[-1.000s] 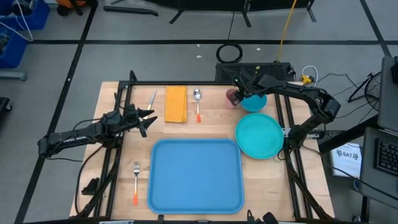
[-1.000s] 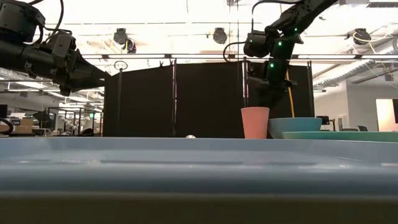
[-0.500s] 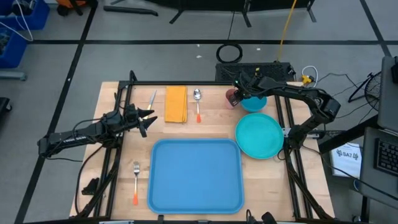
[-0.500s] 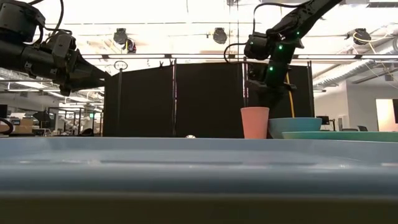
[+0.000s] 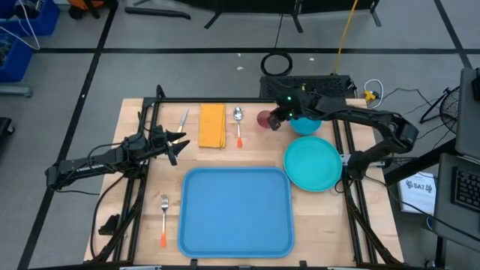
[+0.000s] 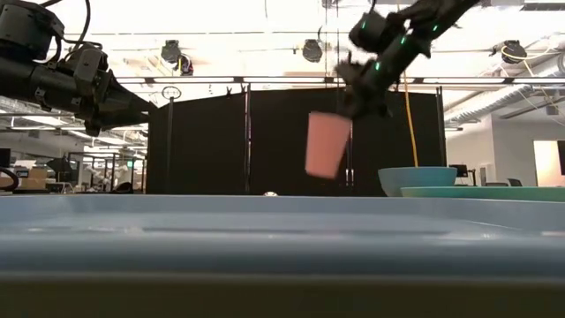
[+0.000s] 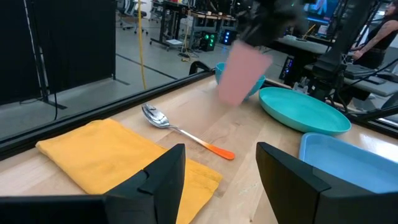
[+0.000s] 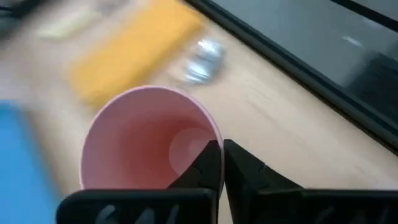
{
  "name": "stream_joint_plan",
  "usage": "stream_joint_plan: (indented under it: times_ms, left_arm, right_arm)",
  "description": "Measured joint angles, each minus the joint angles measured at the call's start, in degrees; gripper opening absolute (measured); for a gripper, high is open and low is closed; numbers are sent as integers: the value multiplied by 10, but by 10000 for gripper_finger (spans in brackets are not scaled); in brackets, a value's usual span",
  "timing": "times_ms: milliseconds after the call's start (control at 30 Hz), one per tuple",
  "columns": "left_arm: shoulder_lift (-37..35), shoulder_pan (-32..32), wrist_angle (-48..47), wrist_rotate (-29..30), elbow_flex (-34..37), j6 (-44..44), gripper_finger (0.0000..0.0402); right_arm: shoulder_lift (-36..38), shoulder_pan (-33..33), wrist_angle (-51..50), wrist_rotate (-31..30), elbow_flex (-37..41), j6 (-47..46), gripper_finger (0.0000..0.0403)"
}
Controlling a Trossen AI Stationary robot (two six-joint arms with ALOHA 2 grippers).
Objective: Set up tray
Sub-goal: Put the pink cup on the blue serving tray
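A pink cup (image 6: 327, 144) hangs in the air above the table's far side, with my right gripper (image 6: 357, 99) shut on it; from above the cup (image 5: 264, 118) sits between the spoon (image 5: 238, 124) and the blue bowl (image 5: 306, 124). The light-blue tray (image 5: 236, 210) lies flat at the near middle. My left gripper (image 5: 180, 141) stands open over the table's left part, just left of the yellow napkin (image 5: 212, 124), with nothing between its fingers (image 7: 166, 180). My right gripper pinches the cup's wall at the rim (image 8: 214, 135), one finger (image 8: 208, 163) inside the cup and the other outside. The fingers come slanting down from above and from the table's right. The cup is lifted clear of the table and hangs slightly tilted, mouth up.
A round teal plate (image 5: 313, 163) lies right of the tray, with the blue bowl behind it. A fork (image 5: 163, 217) lies left of the tray and a knife (image 5: 184, 118) left of the napkin. A black frame rail (image 5: 225, 100) runs along the far edge.
My right gripper has shut on the pink cup's rim, lifted it off the table beside the bowl and carried it up and toward the table's left. The cup, upright on the table before, now hangs clear and slightly tilted.
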State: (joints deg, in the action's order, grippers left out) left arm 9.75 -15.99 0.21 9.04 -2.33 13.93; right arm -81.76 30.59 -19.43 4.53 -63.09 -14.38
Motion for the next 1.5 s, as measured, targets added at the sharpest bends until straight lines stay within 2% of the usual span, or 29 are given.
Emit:
stream_joint_plan:
  times_ms: [100, 233, 467, 567, 733, 967, 1300, 1500]
  left_arm:
    - [0, 0, 0, 0, 0, 0, 202]
    - [0, 0, 0, 0, 0, 0, 202]
    - [0, 0, 0, 0, 0, 0, 202]
    - [0, 0, 0, 0, 0, 0, 202]
    - [0, 0, 0, 0, 0, 0, 202]
    - [0, 0, 0, 0, 0, 0, 202]
    - [0, 0, 0, 0, 0, 0, 202]
    - [0, 0, 0, 0, 0, 0, 202]
  right_arm:
    - [45, -43, -5, 30, 0, -14, 1]
    - [93, -133, -40, 27, -1, -42, 1]
    - [89, -305, -116, -105, -1, -120, 1]
    - [67, -343, -131, -124, -1, -148, 1]
    - [25, -368, -176, -135, -1, -184, 0]
    - [-17, -367, -185, -124, -1, -195, 0]
    - [-36, -366, -185, -119, -2, -204, 0]
    - [-37, -366, -197, -121, -2, -224, 31]
